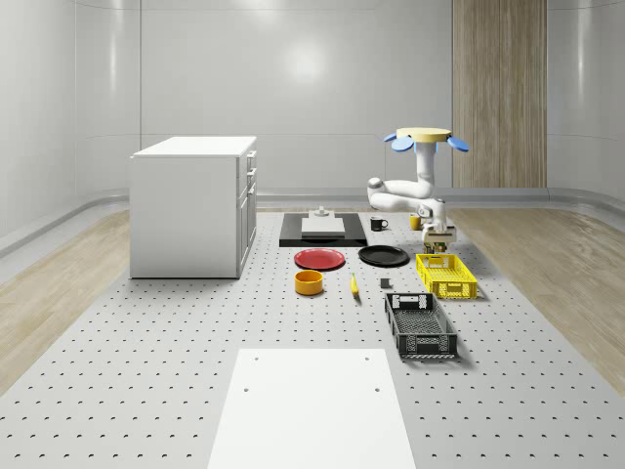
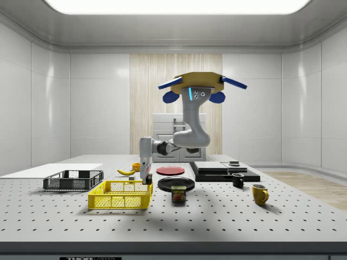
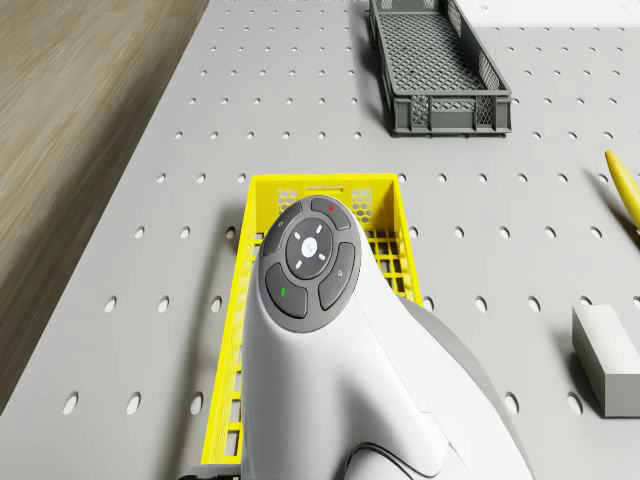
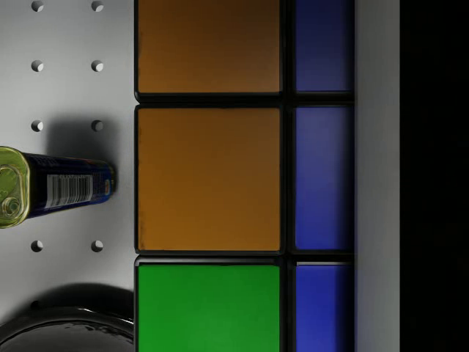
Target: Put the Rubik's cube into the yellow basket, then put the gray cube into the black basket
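Rubik's cube held in the gripper at the yellow basket's far end.

The fingers clamp the cube, whose orange, green and blue tiles face the wrist view. In the side view it hangs just above the basket's rim at the side view's right end, the drone hovering higher, over the table. A can stands just beside the basket at 3 o'clock, and a black plate behind it. The black basket sits at the yellow basket's 7 o'clock in the whole-scene view. The drone view adds the gray cube and a banana, both well apart from the yellow basket.
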Controlling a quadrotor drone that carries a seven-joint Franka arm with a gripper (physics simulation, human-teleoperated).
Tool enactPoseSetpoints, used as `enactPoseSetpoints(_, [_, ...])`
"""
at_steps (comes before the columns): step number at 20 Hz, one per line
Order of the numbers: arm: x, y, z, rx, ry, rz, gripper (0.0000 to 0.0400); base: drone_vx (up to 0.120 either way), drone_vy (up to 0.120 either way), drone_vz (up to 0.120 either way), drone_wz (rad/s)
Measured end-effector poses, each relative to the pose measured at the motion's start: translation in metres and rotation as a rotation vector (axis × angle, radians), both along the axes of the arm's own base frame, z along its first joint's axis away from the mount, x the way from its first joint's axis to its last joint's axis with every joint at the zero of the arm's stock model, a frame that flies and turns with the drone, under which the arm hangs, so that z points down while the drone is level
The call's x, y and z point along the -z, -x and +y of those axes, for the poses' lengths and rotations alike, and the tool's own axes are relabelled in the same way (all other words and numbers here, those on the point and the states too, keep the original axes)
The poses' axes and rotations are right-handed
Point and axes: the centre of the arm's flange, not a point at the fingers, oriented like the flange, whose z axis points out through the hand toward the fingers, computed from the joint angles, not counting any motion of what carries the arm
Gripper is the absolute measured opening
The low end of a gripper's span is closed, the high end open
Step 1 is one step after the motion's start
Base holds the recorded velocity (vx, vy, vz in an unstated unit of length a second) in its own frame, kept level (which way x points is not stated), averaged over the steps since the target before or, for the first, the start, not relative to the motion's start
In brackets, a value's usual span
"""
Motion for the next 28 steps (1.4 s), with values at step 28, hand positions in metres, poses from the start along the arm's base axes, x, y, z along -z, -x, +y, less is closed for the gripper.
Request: enactPoseSetpoints(28, [-0.052,0.0,0.0,0.004,0.0,-0.001,0.0325,0.056,0.0,0.0,0.0])
